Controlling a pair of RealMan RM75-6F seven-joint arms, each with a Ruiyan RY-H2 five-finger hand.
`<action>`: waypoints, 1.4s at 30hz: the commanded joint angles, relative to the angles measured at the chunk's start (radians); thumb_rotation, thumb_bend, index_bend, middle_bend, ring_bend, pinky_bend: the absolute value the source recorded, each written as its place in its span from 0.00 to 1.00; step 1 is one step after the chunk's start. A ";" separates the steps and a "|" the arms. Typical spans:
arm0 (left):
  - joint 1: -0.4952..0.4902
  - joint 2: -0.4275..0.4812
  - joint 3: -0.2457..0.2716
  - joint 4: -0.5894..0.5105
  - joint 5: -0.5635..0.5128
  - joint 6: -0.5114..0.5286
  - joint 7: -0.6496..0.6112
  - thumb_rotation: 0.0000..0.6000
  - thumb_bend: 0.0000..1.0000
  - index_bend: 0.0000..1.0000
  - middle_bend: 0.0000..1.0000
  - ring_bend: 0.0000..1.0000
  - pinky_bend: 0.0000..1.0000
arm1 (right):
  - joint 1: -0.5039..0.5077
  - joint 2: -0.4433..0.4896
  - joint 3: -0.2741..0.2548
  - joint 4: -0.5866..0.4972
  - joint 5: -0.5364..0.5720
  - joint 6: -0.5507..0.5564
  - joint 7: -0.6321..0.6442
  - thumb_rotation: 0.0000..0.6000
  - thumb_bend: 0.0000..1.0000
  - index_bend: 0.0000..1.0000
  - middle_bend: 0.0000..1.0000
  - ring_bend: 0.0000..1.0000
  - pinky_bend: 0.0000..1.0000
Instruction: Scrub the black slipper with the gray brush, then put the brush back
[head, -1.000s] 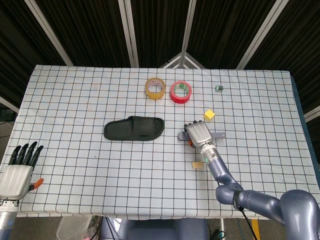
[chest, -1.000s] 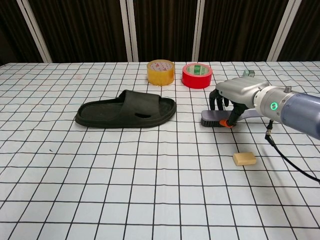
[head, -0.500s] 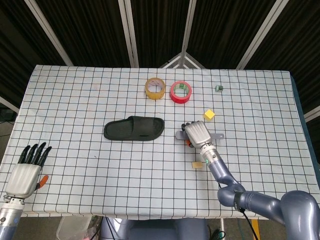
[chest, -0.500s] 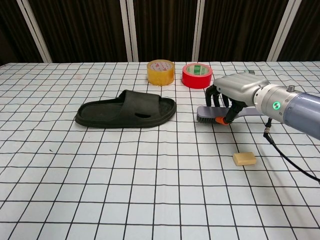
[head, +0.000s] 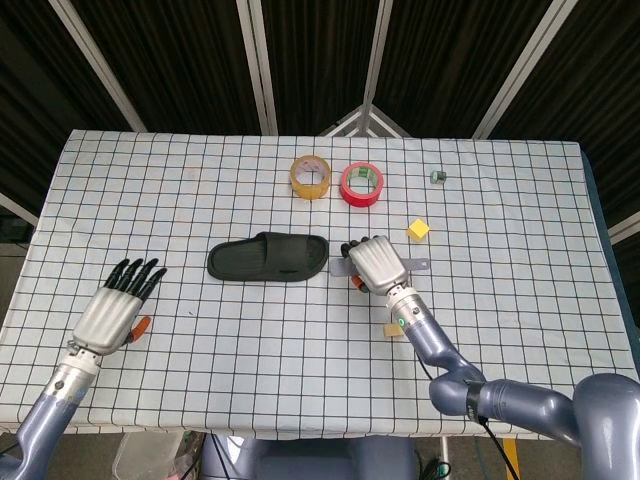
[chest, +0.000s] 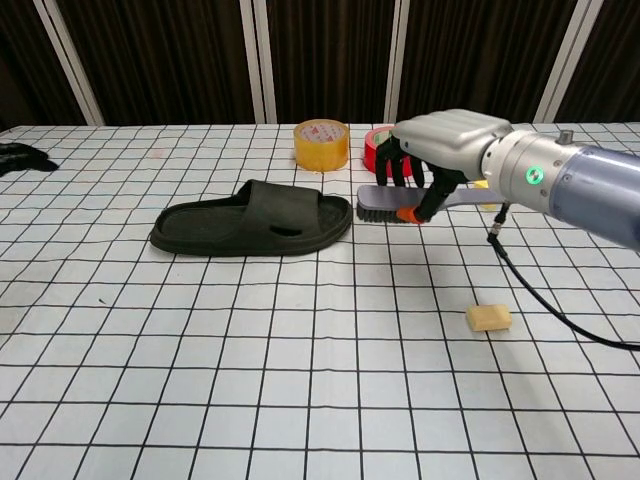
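I hold the brush (chest: 385, 203) in my right hand (chest: 440, 150), bristles down, lifted just beside the slipper (chest: 252, 219) to scrub it; my left hand (head: 115, 310) hovers wide, empty.

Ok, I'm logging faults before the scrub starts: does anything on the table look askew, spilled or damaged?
Nothing stands out. The black slipper lies flat and intact, the two tape rolls sit flat, and the right robot hand holds the gray brush just off the slipper's end.
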 joint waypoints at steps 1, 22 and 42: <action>-0.103 -0.021 -0.055 -0.017 -0.094 -0.120 0.048 1.00 0.49 0.00 0.01 0.00 0.02 | 0.017 0.015 0.030 -0.031 0.023 -0.008 0.011 1.00 0.50 0.70 0.58 0.49 0.54; -0.342 -0.183 -0.065 0.205 -0.401 -0.381 0.111 0.98 0.54 0.01 0.02 0.00 0.02 | 0.182 -0.006 0.127 -0.058 0.154 -0.088 0.063 1.00 0.50 0.71 0.58 0.49 0.54; -0.415 -0.228 -0.018 0.331 -0.498 -0.463 0.070 0.92 0.54 0.01 0.02 0.00 0.02 | 0.235 -0.099 0.105 0.107 0.153 -0.115 0.160 1.00 0.50 0.72 0.59 0.50 0.54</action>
